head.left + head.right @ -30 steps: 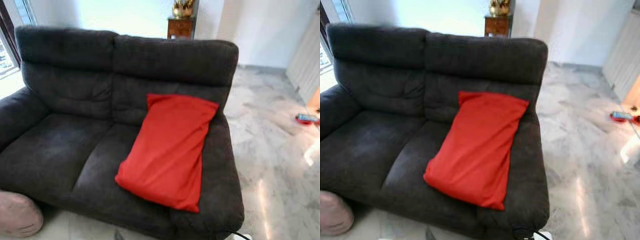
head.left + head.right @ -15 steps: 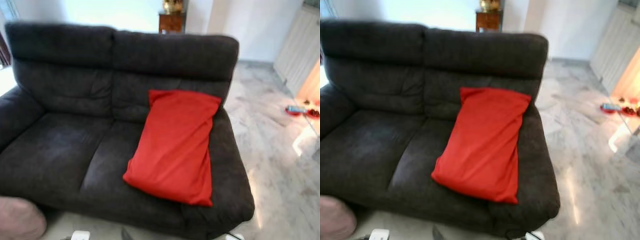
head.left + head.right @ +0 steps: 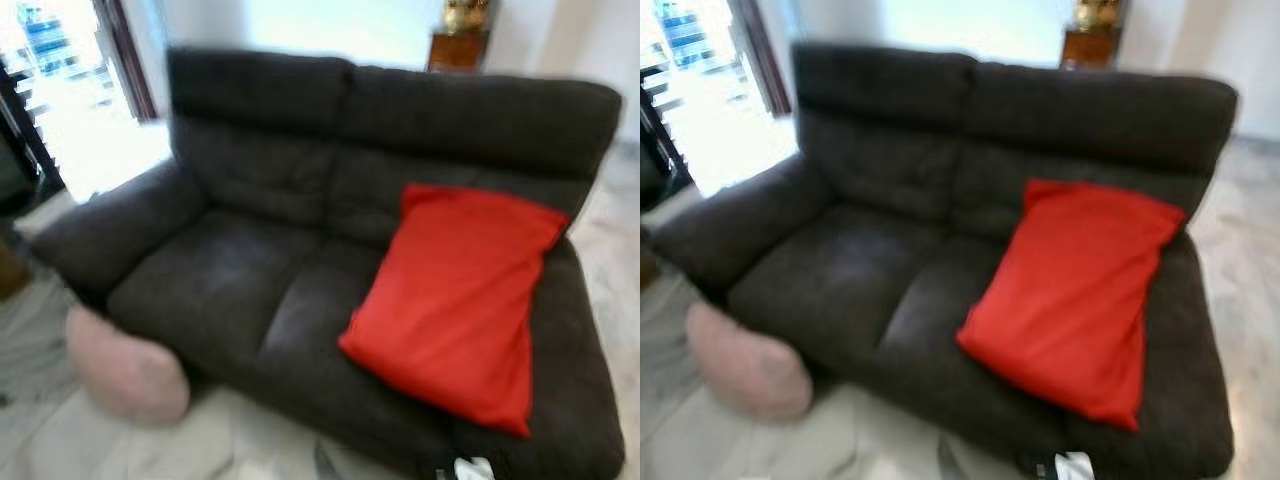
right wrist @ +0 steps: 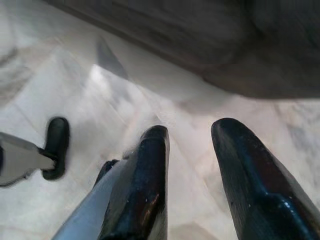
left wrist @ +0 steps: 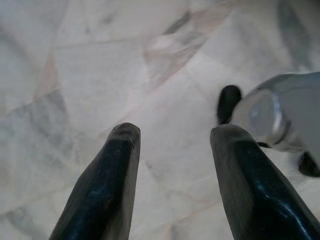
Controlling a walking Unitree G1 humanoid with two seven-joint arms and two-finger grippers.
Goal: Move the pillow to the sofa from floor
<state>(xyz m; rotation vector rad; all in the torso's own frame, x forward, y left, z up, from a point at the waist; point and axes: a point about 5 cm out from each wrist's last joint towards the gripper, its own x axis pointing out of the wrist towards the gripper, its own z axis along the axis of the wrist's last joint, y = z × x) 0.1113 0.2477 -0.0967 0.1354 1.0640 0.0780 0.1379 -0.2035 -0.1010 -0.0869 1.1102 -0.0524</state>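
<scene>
Pink pillow (image 3: 128, 368) on floor (image 3: 60, 440), against sofa (image 3: 230, 270) front

One pillow (image 3: 455, 300) on sofa (image 3: 240, 270); another (image 3: 125, 365) on floor (image 3: 60, 440).

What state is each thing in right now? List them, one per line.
Red pillow: lying on the sofa's right seat, leaning against the backrest.
Pink pillow: on the floor, against the sofa's front left corner.
Sofa: left seat bare.
Left gripper: open, holding nothing, above the marble floor.
Right gripper: open, holding nothing, above the floor near the sofa's base.
</scene>
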